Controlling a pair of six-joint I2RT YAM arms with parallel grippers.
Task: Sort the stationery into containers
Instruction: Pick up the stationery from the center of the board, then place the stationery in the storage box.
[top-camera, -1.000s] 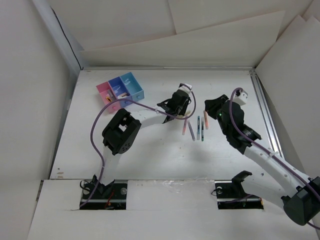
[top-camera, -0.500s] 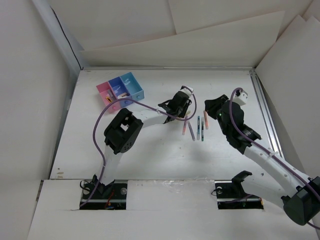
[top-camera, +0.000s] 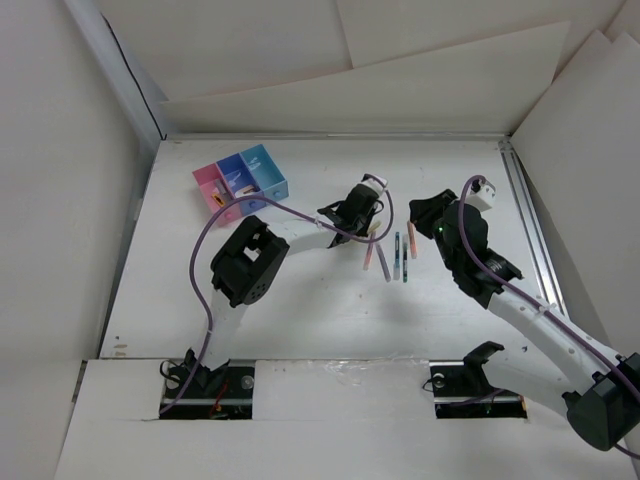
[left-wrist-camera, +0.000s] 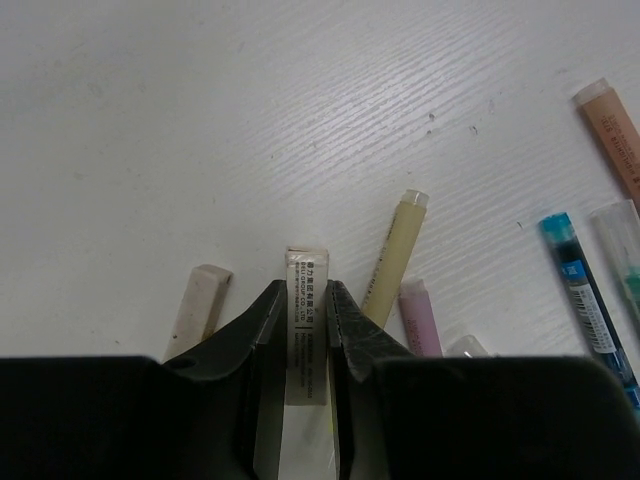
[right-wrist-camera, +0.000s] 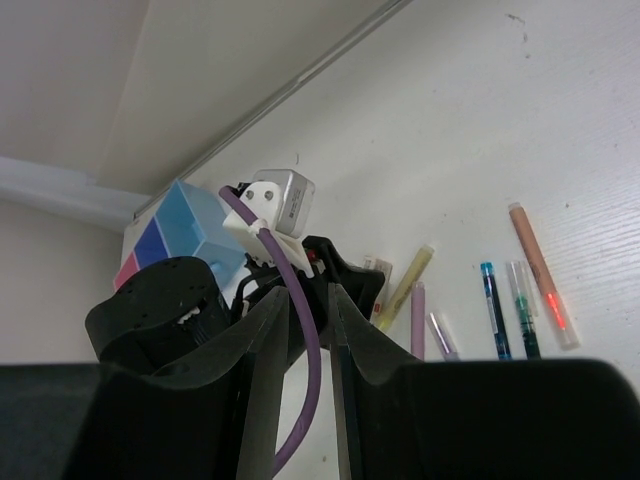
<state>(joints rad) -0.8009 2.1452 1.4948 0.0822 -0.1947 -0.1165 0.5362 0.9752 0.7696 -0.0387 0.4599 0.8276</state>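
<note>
My left gripper (left-wrist-camera: 303, 290) is shut on a small tan eraser block (left-wrist-camera: 305, 262) with a printed label, low on the table. A second tan eraser (left-wrist-camera: 200, 305) lies just left of it. A short yellow stick (left-wrist-camera: 395, 255) and a pink pen (left-wrist-camera: 420, 320) lie just right. In the top view the left gripper (top-camera: 372, 226) is at the left end of the row of pens (top-camera: 397, 255). My right gripper (top-camera: 425, 213) hovers right of the pens; its jaws stand a narrow gap apart, empty (right-wrist-camera: 310, 295). The pink, dark blue and light blue bins (top-camera: 241, 181) stand far left.
A blue pen (left-wrist-camera: 580, 290) and an orange-tan pen (left-wrist-camera: 612, 135) lie to the right of the left gripper. The left arm's purple cable (top-camera: 205, 240) loops over the table between the bins and the gripper. A metal rail (top-camera: 527, 225) runs along the right edge.
The left arm has moved slightly down, toward the table. The right arm has not moved.
</note>
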